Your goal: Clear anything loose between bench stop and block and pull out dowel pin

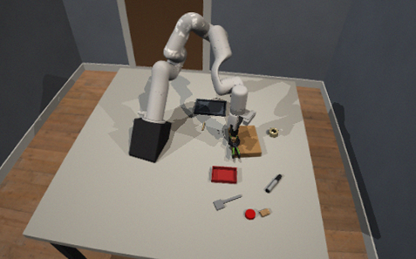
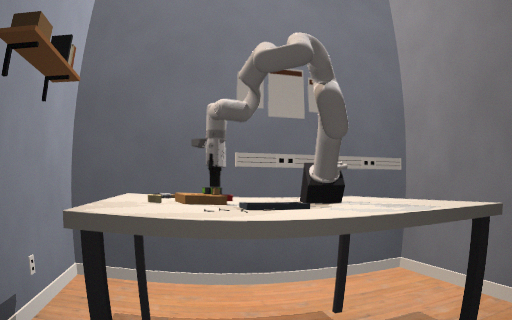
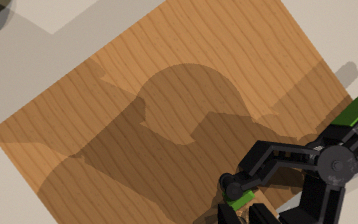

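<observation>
The wooden bench board (image 1: 252, 144) (image 2: 195, 198) (image 3: 150, 100) lies right of the table's middle. My gripper (image 1: 234, 137) (image 2: 215, 183) (image 3: 245, 212) points straight down over the board's left edge. It is shut on the dowel pin, which is mostly hidden by the fingers. The small wooden block (image 2: 216, 190) sits right under the fingers. The black and green spring clamp (image 1: 235, 152) (image 2: 205, 190) sits against it on the near side. The bench stop is not clear in any view, nor is anything between it and the block.
A red tray (image 1: 224, 174), a grey tool (image 1: 225, 202), a marker (image 1: 273, 183), a red disc (image 1: 249, 213) and a small wooden cube (image 1: 264, 213) lie in front of the board. A brass ring (image 1: 273, 131) lies to its right. A black tablet (image 1: 210, 107) lies behind it, and the arm's base (image 1: 148, 138) stands to the left.
</observation>
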